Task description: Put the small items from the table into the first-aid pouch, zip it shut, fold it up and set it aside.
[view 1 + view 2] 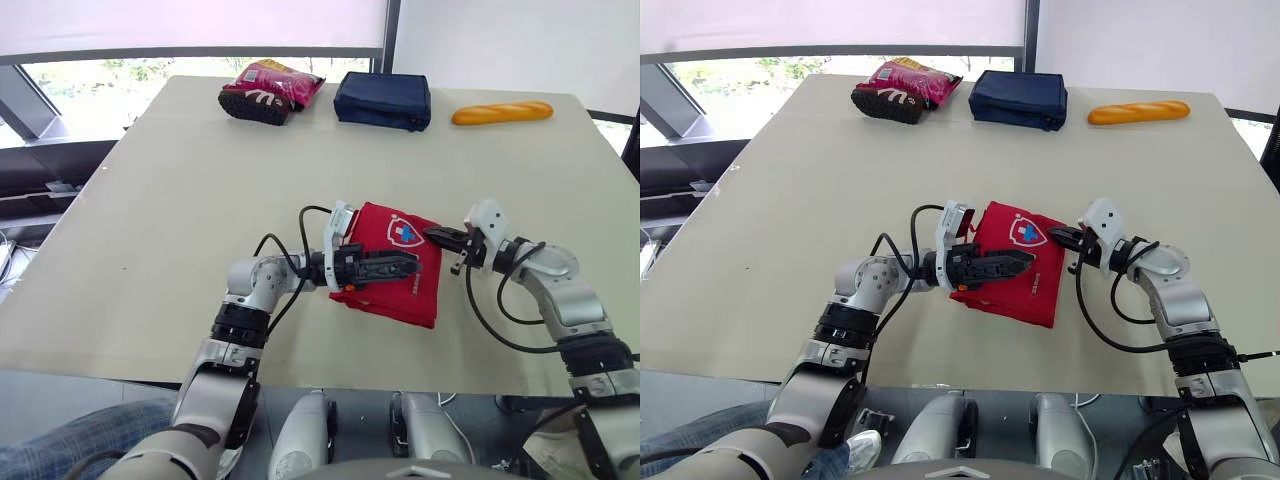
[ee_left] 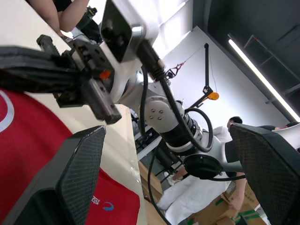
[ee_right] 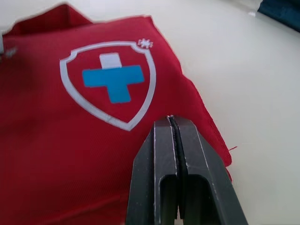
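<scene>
Nearest, at left: left gripper (image 1: 410, 266), fingers spread wide, lying over the red first-aid pouch (image 1: 395, 300) near the front edge of the table (image 1: 150, 250); looks like soft, light, limp fabric (likely to slide on the smooth top), so best pinned flat and pinched at a hem or corner; bears a white shield with a blue cross, small white print below unreadable; at right, right gripper (image 1: 437, 235), fingers pressed together, tips at the pouch's edge, seemingly gripping nothing.

first-aid pouch (image 1: 400, 235) | red, white shield, blue cross | flat on table (image 1: 150, 250), near edge
</scene>
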Available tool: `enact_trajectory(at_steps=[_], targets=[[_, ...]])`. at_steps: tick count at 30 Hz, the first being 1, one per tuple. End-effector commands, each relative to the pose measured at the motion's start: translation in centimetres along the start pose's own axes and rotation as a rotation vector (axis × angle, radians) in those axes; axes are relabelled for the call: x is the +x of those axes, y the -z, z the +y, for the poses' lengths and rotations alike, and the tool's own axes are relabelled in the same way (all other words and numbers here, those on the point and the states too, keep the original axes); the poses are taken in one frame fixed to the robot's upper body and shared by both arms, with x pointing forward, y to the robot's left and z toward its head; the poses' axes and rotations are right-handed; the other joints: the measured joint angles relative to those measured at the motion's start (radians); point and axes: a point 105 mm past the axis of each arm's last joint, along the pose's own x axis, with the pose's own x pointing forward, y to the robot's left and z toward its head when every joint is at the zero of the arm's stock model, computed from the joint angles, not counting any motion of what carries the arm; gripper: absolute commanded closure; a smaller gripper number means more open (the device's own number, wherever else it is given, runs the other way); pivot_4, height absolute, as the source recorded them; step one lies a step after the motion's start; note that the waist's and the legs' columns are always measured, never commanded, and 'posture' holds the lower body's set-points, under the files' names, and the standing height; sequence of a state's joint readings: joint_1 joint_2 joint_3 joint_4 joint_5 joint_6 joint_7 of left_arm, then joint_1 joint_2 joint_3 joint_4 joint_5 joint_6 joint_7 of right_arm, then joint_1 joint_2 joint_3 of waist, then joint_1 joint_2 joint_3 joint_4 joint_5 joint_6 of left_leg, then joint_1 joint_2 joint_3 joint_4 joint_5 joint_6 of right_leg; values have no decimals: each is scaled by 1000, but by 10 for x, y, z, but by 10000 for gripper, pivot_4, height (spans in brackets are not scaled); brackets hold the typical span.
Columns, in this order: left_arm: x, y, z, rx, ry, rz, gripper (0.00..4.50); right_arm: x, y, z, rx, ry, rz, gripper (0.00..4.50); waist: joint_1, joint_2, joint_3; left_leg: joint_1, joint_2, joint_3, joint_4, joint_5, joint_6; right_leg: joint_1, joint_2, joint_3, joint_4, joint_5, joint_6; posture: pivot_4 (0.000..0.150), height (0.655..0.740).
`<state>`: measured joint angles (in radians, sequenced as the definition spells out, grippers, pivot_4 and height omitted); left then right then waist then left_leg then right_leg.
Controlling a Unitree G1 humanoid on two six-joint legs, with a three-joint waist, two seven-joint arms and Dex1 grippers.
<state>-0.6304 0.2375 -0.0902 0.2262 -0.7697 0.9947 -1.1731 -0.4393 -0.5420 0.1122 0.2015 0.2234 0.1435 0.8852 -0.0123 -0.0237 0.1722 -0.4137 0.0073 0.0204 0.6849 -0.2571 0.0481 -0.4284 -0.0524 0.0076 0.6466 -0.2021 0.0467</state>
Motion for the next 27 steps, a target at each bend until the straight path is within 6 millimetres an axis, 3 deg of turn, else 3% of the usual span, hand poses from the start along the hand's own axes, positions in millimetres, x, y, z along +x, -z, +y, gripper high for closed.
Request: enact_trajectory(at_steps=[1,5,8,12,15,18,21,23,24,27], targets=[[0,1,-2,16,1,4,258,0,30,16,27,-46,94,45000,-4,0,-1,1,0,0,0,0,0,0,0,0,0,0,0,1500,7164],[-4,-2,-1,49,-30,2,258,-7,-1,3,16,33,-84,45000,-8,0,-1,2,2,1,0,0,0,1,2,1,1,0,0,1500,7164],[-16,-24,-10,236,-105,-19,258,-37,-29,-2,-21,101,-230,45000,-1,1,0,1,2,0,0,0,0,0,2,1,1,0,0,1500,7164],[-40,-55,-39,435,-169,-42,258,-76,-43,7,37,114,-299,45000,2,2,1,-1,2,0,0,0,0,-2,0,1,1,0,0,1500,7164],[-65,-72,-58,559,-252,-20,0,-88,-37,16,150,90,-261,37883,-1,2,1,-1,1,1,0,0,0,-2,-1,1,1,0,0,1500,7164],[-91,-77,-67,669,-380,63,0,-90,-31,26,271,53,-216,24305,-2,2,1,0,2,1,0,0,0,-2,0,1,1,0,-1,1500,7164],[-114,-77,-72,731,-476,136,0,-90,-23,36,364,-3,-137,13544,0,2,2,0,2,2,-1,0,0,-2,0,1,1,-2,-3,1500,7164],[-126,-76,-80,736,-501,151,0,-86,-22,38,436,-32,-103,3478,2,2,2,-1,2,2,-1,0,0,-2,0,1,0,-2,-3,1500,7164],[-131,-75,-83,740,-510,170,0,-84,-22,38,466,-44,-86,900,2,2,2,-1,2,2,-1,0,0,-2,0,1,0,-2,-3,1500,7164],[-135,-67,-99,753,-473,224,0,-70,-21,33,538,-46,-41,900,-1,1,3,-1,2,2,-1,0,0,-2,0,1,-1,-3,-4,1500,7164]])
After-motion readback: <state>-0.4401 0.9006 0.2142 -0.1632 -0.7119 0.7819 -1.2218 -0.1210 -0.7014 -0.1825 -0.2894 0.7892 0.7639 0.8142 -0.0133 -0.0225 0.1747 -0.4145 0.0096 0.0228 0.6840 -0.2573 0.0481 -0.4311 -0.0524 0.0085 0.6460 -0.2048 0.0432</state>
